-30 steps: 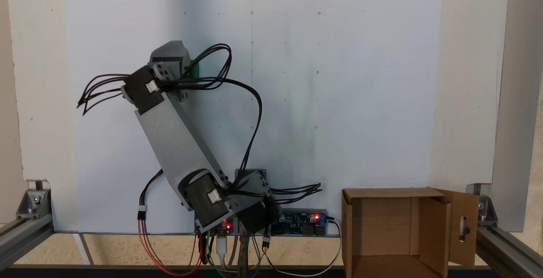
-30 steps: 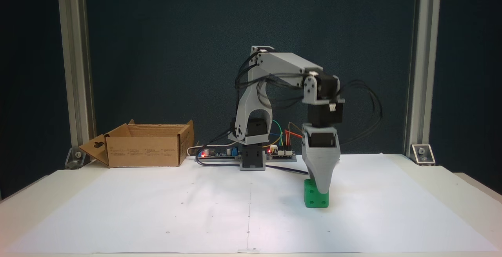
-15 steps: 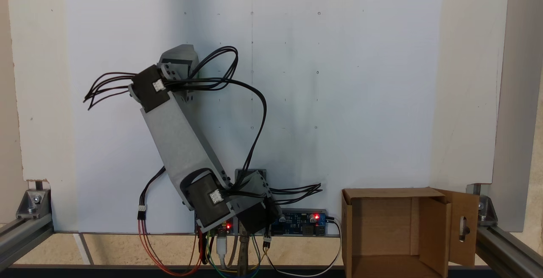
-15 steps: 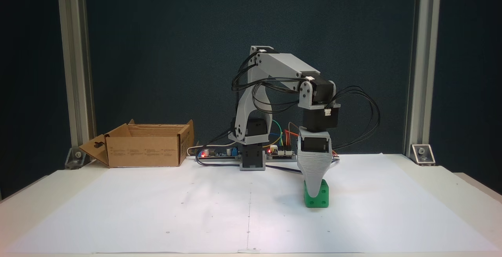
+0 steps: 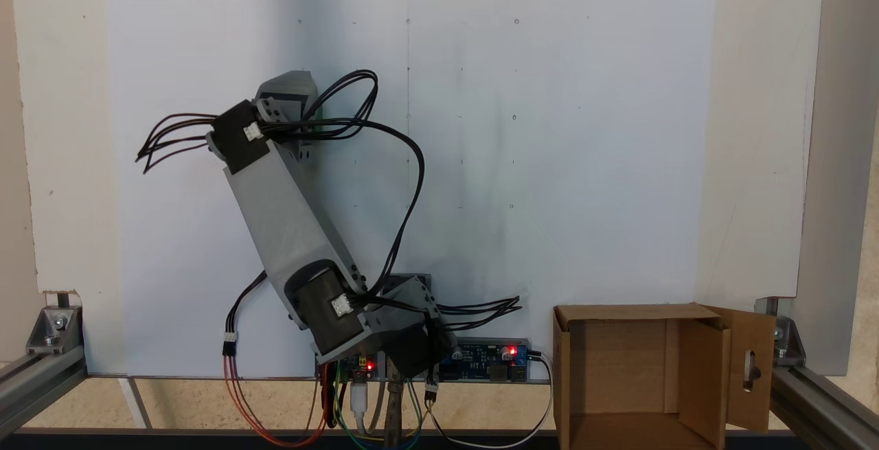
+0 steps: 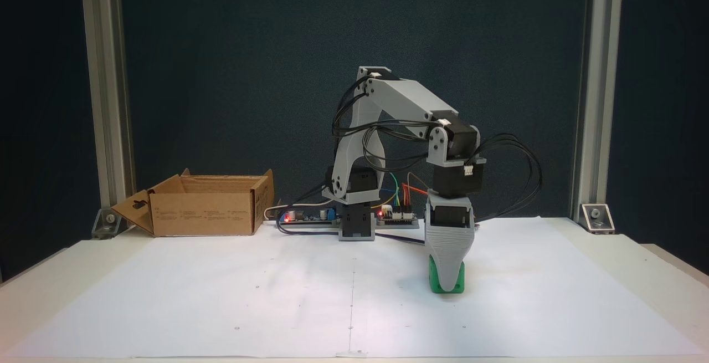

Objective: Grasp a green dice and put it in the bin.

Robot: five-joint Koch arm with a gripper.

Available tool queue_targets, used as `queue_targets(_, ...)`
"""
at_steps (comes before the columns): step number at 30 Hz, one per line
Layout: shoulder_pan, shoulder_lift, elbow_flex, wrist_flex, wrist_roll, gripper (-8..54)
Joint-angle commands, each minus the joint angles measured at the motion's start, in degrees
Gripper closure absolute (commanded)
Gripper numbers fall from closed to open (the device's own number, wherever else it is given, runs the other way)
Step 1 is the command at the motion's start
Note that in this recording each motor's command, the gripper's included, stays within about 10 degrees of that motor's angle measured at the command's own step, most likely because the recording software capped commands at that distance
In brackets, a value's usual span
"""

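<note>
- Green dice [image 6: 446, 282] sits on the white paper sheet [image 6: 277, 296] covering the tabletop [image 6: 659, 266], right of centre in the front-facing fixed view, with the gripper [image 6: 447, 285] lowered straight over it.
- Gripper state: the grey tapered jaw covers the middle of the dice front, and green shows on both sides of it and below it. The second jaw lies behind the first for this camera, so whether the jaws are clamped on the dice or merely straddle it cannot be told.
- In the top-down fixed view, the wrist housing hides the gripper tips; only a thin sliver of green [image 5: 321, 117] shows beside it.
- Step in hand, as judged: the grasp phase. The dice rests on the paper; no lift is evident.
- Next move, as judged: confirm a firm squeeze on two opposite faces, raise the dice clear of the paper, then swing across the base toward the bin [image 6: 205, 210].
- The bin stands open-topped and well apart from the dice, at the far left in the front-facing view and at the lower right [image 5: 642, 374] in the top-down view. The carry must clear its near wall and the slotted flap [image 5: 751, 367].
- Count: one green dice, one bin, one arm with one gripper, one paper sheet.
- Also present: one strip of controller boards [image 6: 310, 216] with lit red LEDs behind the arm base.
</note>
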Motion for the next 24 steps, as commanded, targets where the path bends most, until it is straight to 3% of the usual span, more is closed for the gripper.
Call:
queue_targets(1, 0.0, 0.18, -0.88, -0.53, 3.96, 3.4)
queue_targets(16, 0.88, -0.35, -0.88, -2.29, 3.96, 6.9)
queue_targets(20, 0.88, -0.35, -0.88, -2.64, 3.96, 12.2)
queue_targets(24, 1.05, -0.44, -0.88, -3.16, 3.96, 12.2)
